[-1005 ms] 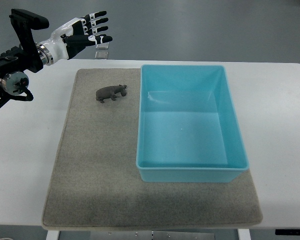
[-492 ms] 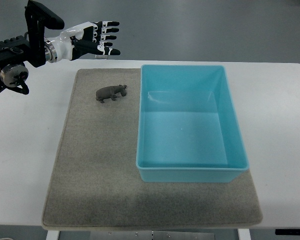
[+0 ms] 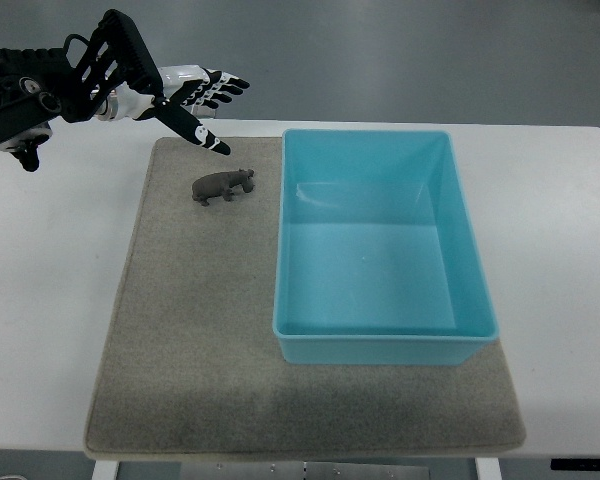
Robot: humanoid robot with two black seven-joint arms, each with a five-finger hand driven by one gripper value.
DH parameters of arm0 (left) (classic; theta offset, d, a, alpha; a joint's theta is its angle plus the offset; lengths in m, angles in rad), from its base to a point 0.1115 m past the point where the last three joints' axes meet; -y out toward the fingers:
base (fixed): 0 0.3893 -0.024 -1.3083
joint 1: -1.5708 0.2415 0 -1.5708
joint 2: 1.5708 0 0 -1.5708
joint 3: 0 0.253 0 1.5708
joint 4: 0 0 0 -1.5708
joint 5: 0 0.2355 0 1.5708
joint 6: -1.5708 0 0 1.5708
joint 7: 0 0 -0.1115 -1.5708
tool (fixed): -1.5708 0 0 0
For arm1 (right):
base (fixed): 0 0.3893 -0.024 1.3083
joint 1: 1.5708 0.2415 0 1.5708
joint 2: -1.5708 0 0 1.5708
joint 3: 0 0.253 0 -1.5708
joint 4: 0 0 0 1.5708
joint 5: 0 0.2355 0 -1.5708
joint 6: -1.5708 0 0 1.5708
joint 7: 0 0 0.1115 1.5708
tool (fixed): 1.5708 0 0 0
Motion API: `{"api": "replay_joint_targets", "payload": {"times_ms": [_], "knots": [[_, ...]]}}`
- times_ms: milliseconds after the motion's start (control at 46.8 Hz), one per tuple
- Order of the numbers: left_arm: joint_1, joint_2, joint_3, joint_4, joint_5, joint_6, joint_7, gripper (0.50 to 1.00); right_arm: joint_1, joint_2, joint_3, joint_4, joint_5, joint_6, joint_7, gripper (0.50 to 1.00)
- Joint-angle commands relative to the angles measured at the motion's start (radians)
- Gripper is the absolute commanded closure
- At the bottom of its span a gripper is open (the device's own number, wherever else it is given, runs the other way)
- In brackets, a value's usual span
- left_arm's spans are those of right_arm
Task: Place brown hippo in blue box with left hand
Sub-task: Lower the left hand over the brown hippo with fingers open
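Looking straight down from the top view, the left hand (image 3: 195, 100) hovers over the far left corner of the grey mat (image 3: 180, 330), fingers (image 3: 223, 88) spread wide and holding nothing. Just below it lies the brown hippo (image 3: 221, 185), a small dark toy resting on its feet on the mat, snout aimed toward the blue box (image 3: 380, 348) just beside it. No contact yet, so by my read the task has barely begun: the reach is underway, while the grasp, lift and drop into that empty box are all to come. No right hand in sight.
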Motion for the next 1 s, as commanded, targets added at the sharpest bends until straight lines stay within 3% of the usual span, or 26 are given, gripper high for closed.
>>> {"api": "replay_joint_targets", "payload": {"times_ms": [0, 86, 257, 428, 984], "knots": [[0.005, -0.003, 0.0, 0.012, 0.059, 0.044, 0.001, 0.512, 0.0, 0.0, 0.0, 0.0, 0.0, 0.0, 0.001, 0.564], [0.016, -0.003, 0.004, 0.015, 0.081, 0.084, 0.005, 0.512, 0.0, 0.0, 0.0, 0.0, 0.0, 0.001, 0.001, 0.564], [0.024, -0.001, 0.011, 0.025, 0.096, 0.092, 0.009, 0.514, 0.0, 0.0, 0.0, 0.0, 0.0, 0.001, 0.001, 0.564], [0.033, -0.003, 0.012, 0.025, 0.134, 0.093, 0.07, 0.525, 0.0, 0.0, 0.0, 0.0, 0.0, 0.001, -0.001, 0.564], [0.059, -0.004, 0.027, 0.009, 0.177, 0.092, 0.07, 0.555, 0.0, 0.0, 0.0, 0.0, 0.0, 0.0, 0.001, 0.564]]}}
